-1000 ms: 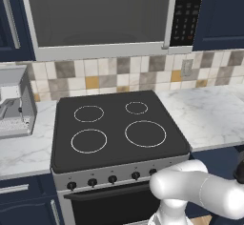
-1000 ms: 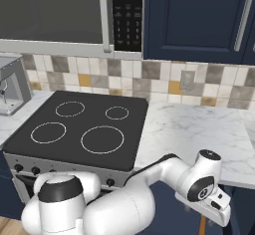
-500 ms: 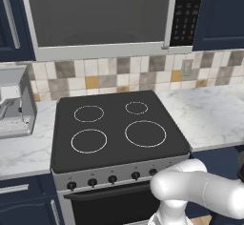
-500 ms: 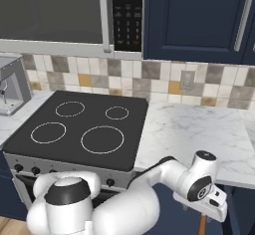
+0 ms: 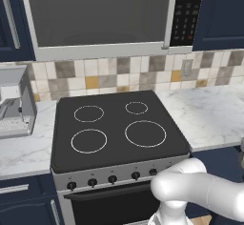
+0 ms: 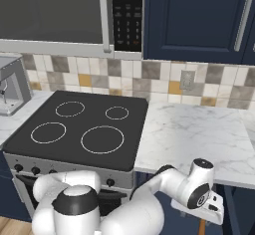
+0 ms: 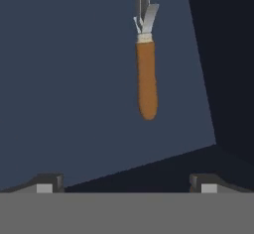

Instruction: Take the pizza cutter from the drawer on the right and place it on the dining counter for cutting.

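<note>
Cutter (image 7: 147, 74): stubby brown wood handle, silver fork at top, blade cut off by frame edge. Lies on drawer (image 7: 74, 79) floor. Arm bent low, gripper (image 7: 126, 186) wide open, empty, above it.

The pizza cutter (image 7: 147, 74) has a smooth brown wooden handle and a shiny metal fork.

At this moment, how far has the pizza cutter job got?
Done: the drawer looks open, with the pizza cutter lying on its floor. In hand: the gripper hangs open above it, fingers apart, gripping nothing. Left: grasp the brown handle, lift it, carry it to the dining counter.
</note>
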### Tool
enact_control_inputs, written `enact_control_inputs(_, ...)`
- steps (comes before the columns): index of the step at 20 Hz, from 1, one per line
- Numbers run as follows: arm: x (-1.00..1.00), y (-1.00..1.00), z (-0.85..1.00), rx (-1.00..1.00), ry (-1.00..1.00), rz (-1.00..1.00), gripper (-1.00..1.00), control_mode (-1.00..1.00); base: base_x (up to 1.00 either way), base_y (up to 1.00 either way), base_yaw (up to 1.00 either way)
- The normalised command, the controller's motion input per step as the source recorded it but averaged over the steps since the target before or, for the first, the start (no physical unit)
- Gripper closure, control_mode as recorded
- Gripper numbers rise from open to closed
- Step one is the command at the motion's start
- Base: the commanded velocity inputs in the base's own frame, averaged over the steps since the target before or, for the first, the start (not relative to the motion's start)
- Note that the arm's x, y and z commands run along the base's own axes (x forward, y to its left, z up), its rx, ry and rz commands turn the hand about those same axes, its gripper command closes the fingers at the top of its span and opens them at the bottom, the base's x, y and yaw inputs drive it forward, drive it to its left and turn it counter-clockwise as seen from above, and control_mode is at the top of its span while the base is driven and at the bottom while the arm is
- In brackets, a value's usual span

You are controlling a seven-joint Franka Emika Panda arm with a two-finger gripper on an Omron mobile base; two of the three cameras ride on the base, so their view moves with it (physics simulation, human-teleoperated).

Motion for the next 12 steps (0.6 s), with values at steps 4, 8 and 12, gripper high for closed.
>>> enact_control_inputs(4,0.00,-0.01,-0.38,0.06,-0.07,0.12,-1.00,-1.00,0.00,0.00,0.00)
enact_control_inputs(8,0.00,-0.01,-0.33,0.04,-0.11,0.10,-1.00,-1.00,0.00,0.00,0.00)
enact_control_inputs(12,0.00,0.00,-0.21,0.00,-0.05,0.08,-1.00,-1.00,0.00,0.00,0.00)
